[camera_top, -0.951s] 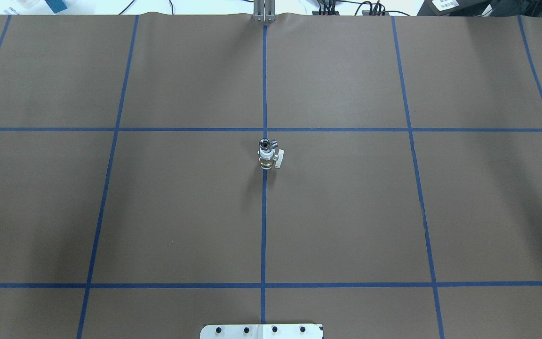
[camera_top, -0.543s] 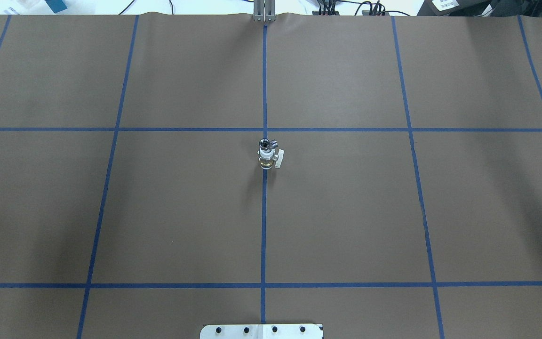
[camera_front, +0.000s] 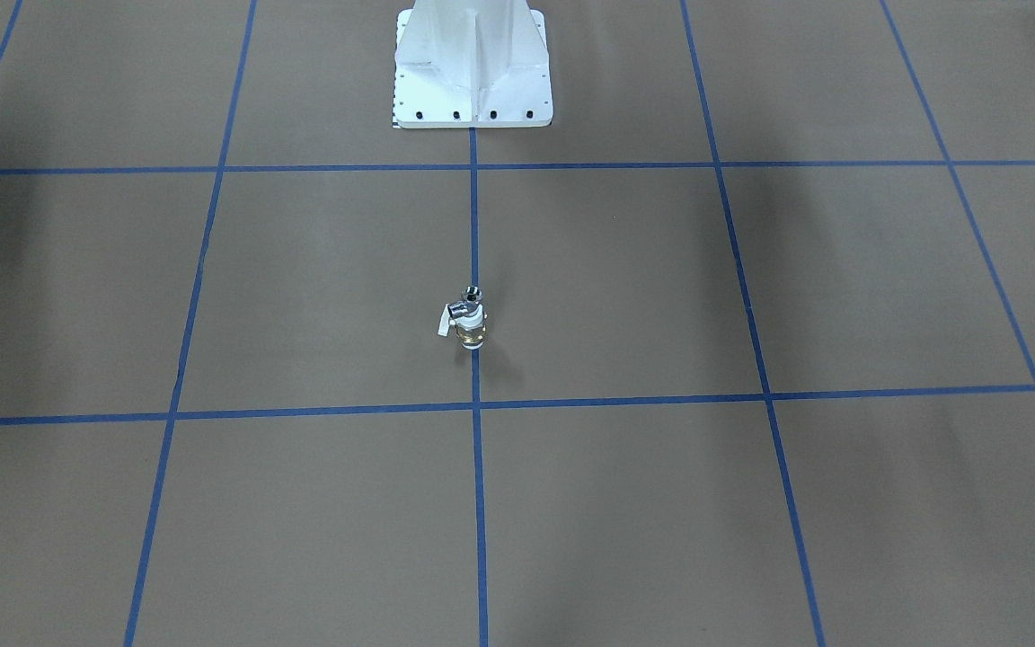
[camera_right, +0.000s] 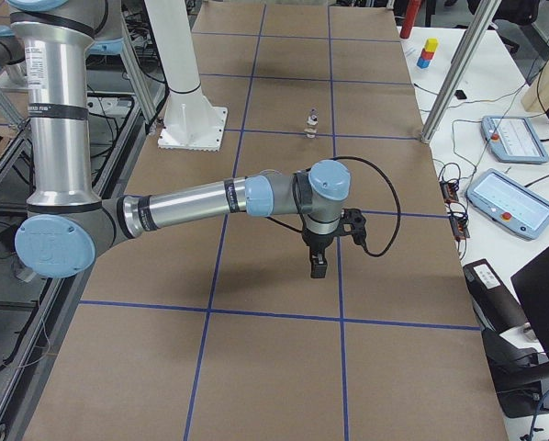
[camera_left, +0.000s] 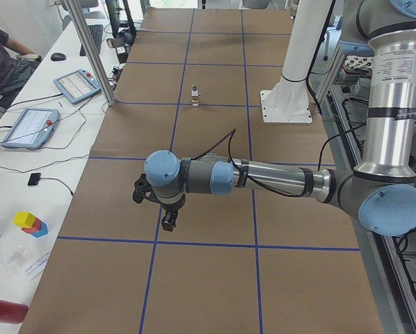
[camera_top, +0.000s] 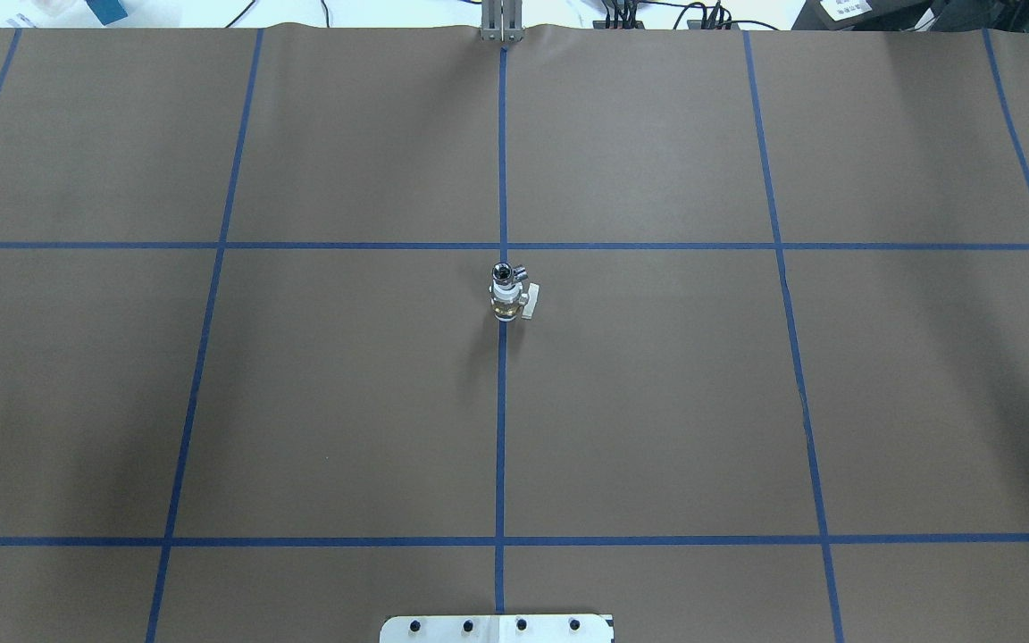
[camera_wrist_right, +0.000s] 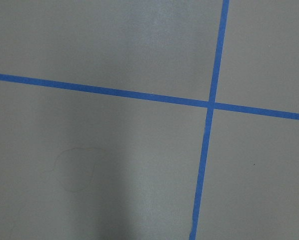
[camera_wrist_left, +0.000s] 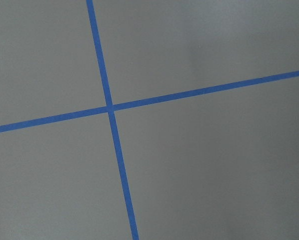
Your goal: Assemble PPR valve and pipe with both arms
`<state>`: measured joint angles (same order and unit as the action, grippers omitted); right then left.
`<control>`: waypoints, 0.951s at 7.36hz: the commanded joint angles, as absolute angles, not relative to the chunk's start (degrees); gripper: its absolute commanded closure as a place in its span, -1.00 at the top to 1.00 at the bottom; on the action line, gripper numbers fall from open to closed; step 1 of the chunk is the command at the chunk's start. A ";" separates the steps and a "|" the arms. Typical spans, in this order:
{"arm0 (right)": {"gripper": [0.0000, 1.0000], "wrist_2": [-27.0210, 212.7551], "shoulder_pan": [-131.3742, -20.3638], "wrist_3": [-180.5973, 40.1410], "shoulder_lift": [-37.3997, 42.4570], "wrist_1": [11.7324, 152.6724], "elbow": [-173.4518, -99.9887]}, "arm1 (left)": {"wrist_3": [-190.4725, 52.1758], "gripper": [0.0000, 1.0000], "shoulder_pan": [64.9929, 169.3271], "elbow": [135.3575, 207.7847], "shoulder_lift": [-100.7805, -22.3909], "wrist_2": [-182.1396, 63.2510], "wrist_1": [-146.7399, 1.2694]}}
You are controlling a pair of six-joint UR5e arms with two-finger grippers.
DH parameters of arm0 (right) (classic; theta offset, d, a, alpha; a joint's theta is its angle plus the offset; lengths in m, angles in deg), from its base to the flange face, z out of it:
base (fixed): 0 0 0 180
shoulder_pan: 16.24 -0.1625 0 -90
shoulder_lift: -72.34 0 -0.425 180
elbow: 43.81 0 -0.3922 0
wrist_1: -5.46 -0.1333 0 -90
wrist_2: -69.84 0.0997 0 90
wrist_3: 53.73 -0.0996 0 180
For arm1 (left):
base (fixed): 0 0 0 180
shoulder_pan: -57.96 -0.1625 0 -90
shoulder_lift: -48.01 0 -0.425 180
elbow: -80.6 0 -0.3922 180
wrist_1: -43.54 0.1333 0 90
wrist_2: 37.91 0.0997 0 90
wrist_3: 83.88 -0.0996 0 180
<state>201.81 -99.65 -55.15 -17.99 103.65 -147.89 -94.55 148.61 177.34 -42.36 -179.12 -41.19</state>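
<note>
The PPR valve point(camera_top: 506, 306) stands upright on the centre tape line, with a brass middle, a white collar and a pale side lever. The silvery pipe point(camera_top: 503, 271) sits on top of it, round mouth up. Both show in the front view, the valve point(camera_front: 473, 333) below the pipe point(camera_front: 473, 295), and small in the side views point(camera_left: 195, 95) point(camera_right: 312, 122). My left gripper point(camera_left: 168, 223) hangs over the table far from them. My right gripper point(camera_right: 318, 266) does the same. They show only in side views, so I cannot tell whether they are open or shut.
The brown table cover point(camera_top: 657, 402) carries a blue tape grid. The white bolted pedestal point(camera_front: 473, 63) stands at the robot's side. Tablets point(camera_left: 76, 85) and cables lie on the white bench beside the table. Both wrist views show only cover and tape crossings.
</note>
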 commanded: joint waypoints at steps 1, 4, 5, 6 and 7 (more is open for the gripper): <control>1.00 201.68 -99.65 -55.13 -18.02 103.63 -147.79 | -94.78 1.00 148.75 177.37 -41.91 -176.34 -41.53; 1.00 200.36 -99.65 -55.22 -18.02 103.72 -147.61 | -94.43 1.00 148.76 177.37 -41.64 -172.47 -42.24; 1.00 200.36 -99.65 -55.22 -18.02 103.72 -147.61 | -94.08 0.99 148.76 177.28 -41.64 -172.38 -42.24; 1.00 200.36 -99.65 -55.22 -18.02 103.72 -147.52 | -89.03 1.00 148.76 177.28 -41.55 -172.38 -41.98; 1.00 200.36 -99.65 -55.22 -18.02 103.72 -147.52 | -84.54 1.00 148.76 177.46 -41.55 -172.30 -41.80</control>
